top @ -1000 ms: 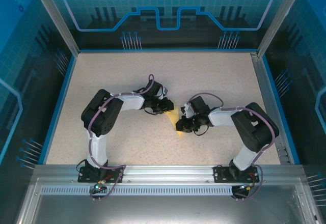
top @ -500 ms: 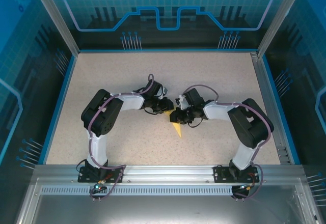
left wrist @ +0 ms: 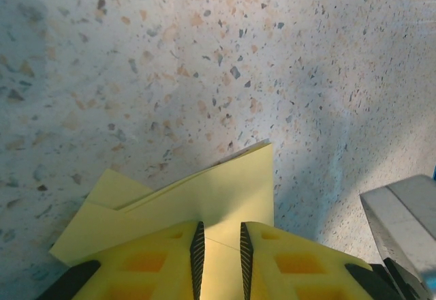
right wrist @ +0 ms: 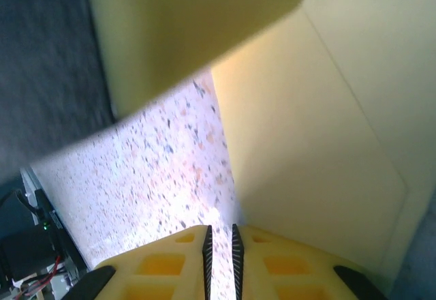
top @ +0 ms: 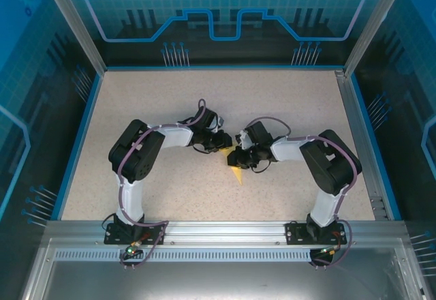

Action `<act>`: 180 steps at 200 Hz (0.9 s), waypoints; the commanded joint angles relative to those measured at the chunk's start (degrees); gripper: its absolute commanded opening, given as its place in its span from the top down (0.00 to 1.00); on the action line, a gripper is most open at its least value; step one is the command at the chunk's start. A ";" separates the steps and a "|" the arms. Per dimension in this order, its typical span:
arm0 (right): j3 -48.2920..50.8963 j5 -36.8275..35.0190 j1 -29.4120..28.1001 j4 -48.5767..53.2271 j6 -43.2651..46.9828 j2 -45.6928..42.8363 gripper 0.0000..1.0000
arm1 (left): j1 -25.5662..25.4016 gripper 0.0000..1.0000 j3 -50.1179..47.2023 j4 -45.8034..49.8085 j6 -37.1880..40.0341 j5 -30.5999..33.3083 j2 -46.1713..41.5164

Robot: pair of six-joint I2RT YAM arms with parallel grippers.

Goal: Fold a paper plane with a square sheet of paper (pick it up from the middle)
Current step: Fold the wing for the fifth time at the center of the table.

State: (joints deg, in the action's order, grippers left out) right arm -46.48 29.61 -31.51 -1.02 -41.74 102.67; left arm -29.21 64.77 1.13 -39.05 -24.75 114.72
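Observation:
The pale-yellow paper [top: 236, 172] lies folded on the table, its pointed tip poking out below the two grippers. In the left wrist view the paper [left wrist: 225, 191] shows layered flaps and a crease. My left gripper [top: 223, 144] rests its tips [left wrist: 219, 226] on top of it, jaws shut to a thin slit and holding nothing. My right gripper [top: 236, 157] sits just beside the left one. Its jaws [right wrist: 221, 228] are slightly open at the paper's [right wrist: 313, 143] left edge, with bare table between them. A blurred yellow finger [right wrist: 191, 20] of the left gripper looms close above.
The speckled tabletop [top: 170, 102] is ringed by a blue rim [top: 80, 136] and metal frame posts. Both arms bend inward, so their wrists nearly touch at the middle.
My right gripper has slid up and left along the paper toward the left gripper, uncovering the paper's pointed tip. The left arm has stayed put.

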 commanded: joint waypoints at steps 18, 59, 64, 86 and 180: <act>4.78 3.40 -0.77 4.14 2.79 -2.56 0.80 | -0.13 0.75 0.64 4.43 0.07 1.81 2.57; 9.39 4.78 -1.28 4.20 4.19 -4.02 0.80 | -0.11 0.75 0.88 5.05 0.20 2.09 2.20; 9.78 5.00 -1.32 4.26 4.37 -4.47 0.80 | -0.05 0.75 0.87 5.07 0.20 2.08 2.13; 11.65 5.44 -1.43 5.56 5.67 -6.68 0.80 | -0.10 0.75 0.86 5.27 0.19 2.12 1.91; 18.14 6.87 -1.45 7.72 7.71 -12.07 0.79 | -0.14 0.75 1.30 6.08 0.33 2.49 1.30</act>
State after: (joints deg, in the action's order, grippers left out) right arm -31.07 34.98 -31.64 -2.72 -35.66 90.96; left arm -29.39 65.52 2.72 -39.03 -24.75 114.87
